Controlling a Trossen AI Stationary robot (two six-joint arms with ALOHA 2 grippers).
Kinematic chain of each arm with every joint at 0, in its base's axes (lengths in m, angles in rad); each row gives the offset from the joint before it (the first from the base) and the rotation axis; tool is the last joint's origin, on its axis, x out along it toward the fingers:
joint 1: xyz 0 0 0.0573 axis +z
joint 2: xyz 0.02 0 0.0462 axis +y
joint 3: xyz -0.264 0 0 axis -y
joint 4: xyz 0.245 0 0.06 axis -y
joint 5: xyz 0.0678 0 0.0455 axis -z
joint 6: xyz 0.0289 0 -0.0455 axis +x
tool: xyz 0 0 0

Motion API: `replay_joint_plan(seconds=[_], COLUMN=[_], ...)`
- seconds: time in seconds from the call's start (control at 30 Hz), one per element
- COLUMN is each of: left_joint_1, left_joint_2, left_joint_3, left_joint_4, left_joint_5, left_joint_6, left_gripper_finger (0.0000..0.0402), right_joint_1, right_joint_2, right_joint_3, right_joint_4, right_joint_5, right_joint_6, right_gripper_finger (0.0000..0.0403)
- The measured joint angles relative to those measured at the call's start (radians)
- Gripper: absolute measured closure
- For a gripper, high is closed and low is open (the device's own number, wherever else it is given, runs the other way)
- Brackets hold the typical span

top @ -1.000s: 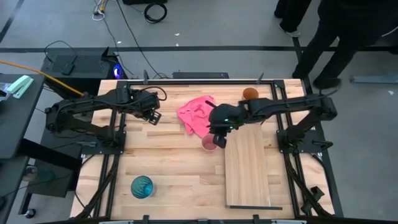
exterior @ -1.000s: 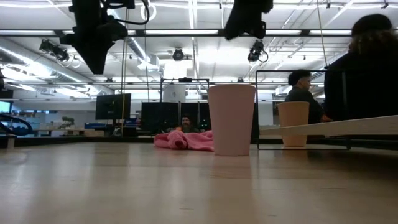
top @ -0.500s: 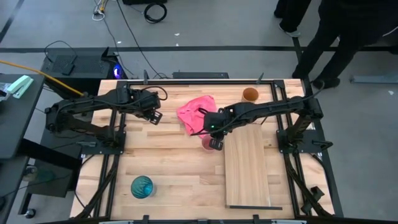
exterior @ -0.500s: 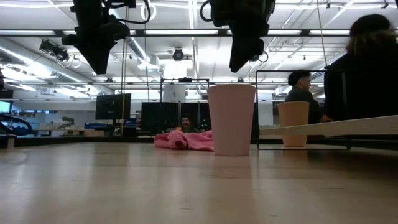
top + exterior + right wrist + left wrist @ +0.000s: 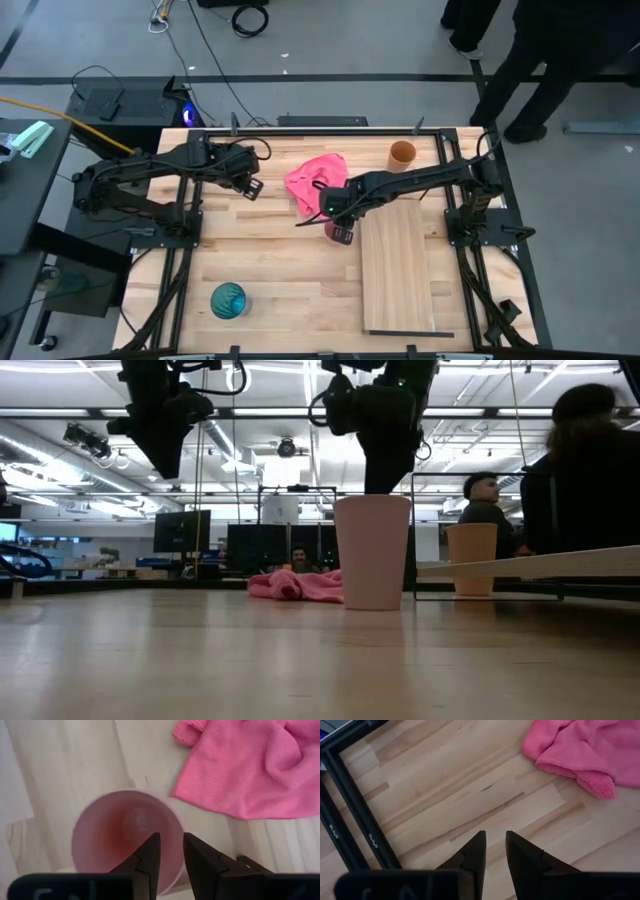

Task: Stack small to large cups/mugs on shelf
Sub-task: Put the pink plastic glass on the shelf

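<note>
A: Right claw (image 5: 169, 851) first. It hangs directly above the pale pink cup (image 5: 126, 837), fingers slightly parted, one tip over the cup's mouth and one over its rim. Nothing gripped; the low view shows the tips just above the rim, not yet inside.

B: So which step?

A: My read: closing in on the pink cup, the smallest, before it goes anywhere. The next move calls for a short descent so the fingers straddle the cup wall, then a pinch.

B: Layout, taking the pink cup as the mark?

A: The shelf (image 5: 398, 268) lies just beside it on the desk (image 5: 270, 270), the pink cloth (image 5: 315, 180) just beside it on the other side. The orange-brown cup (image 5: 402, 153) stands near, beyond the shelf's far end. The teal cup (image 5: 228, 300) is well apart, toward the near left corner. Left claw (image 5: 494, 851) waits well apart past the cloth, fingers a little parted, empty, above bare wood.

B: Anything unclear?

A: From overhead the right arm covers most of the pink cup. The teal cup is missing from the low view. People stand beyond the desk, partly cut off.
</note>
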Motion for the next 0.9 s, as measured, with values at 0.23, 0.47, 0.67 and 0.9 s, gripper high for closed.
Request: replay_joint_plan(seconds=[0.23,0.47,0.67,0.9], left_joint_1=[0.0,0.0,0.0,0.0], left_joint_2=[0.0,0.0,0.0,0.0], left_joint_3=[-0.008,-0.008,-0.008,-0.008], left_joint_4=[0.01,0.021,0.028,0.034], left_joint_5=[0.0,0.0,0.0,0.0], left_joint_6=[0.003,0.003,0.003,0.003], left_gripper_finger=[0.0315,0.032,0.0317,0.0311], right_joint_1=[-0.013,-0.017,-0.018,-0.017], right_joint_2=[0.003,-0.005,0.002,0.002], right_joint_3=[0.0,0.0,0.0,-0.053], right_joint_4=[0.014,-0.002,-0.021,-0.004], right_joint_5=[0.027,0.026,0.001,0.0], right_joint_6=[-0.001,-0.002,-0.016,-0.016], right_gripper_finger=[0.0311,0.0311,0.0311,0.0311])
